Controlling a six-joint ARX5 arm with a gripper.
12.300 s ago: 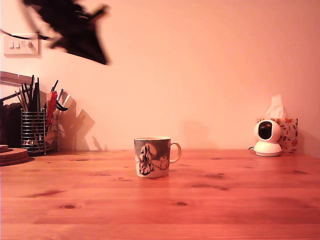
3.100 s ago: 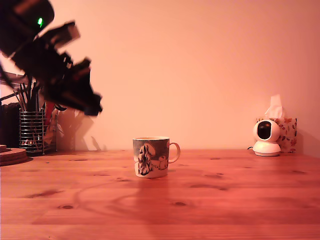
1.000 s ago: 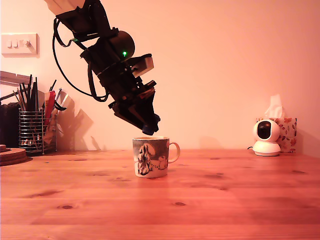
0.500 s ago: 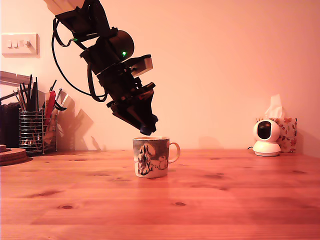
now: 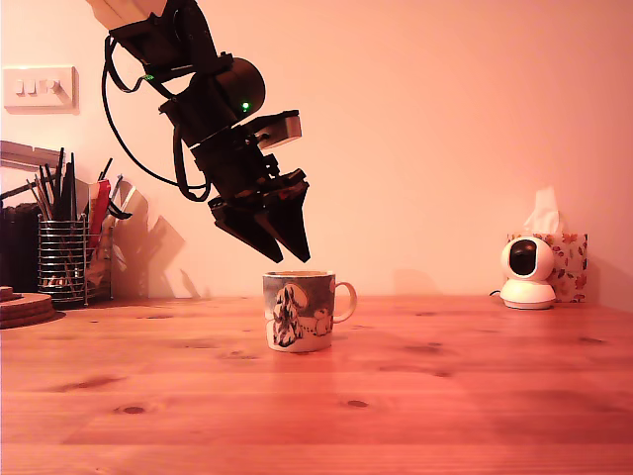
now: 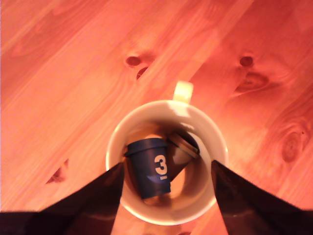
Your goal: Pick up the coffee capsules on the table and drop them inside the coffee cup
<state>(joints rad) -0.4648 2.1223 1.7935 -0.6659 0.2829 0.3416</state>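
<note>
Dark blue capsule (image 6: 149,166) marked 3 lies inside cup (image 6: 166,110), second capsule (image 6: 182,149) beside it. Gripper (image 5: 282,247) hovers just above rim, jaws wide, empty. Drop looks done; lift straight up, avoid clipping rim. No capsule visible on table (image 5: 445,396).

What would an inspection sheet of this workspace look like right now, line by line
Surface: wooden table, grain and dark knots, nothing spilled.
Job's things: mug upright mid-table, handle toward the exterior view's right. Inside it, a dark capsule marked 3 and a second capsule beside it. No capsule seen on the table.
Clutter: wire holder with utensils and a round wooden piece at the exterior view's left; small white camera and tissue box at its right.
Grippers: gripper open, empty, above the mug's mouth.
Cables: black cable looping along the arm; a lead behind the white camera.
Surroundings: plain wall, switch plate at upper left.
</note>
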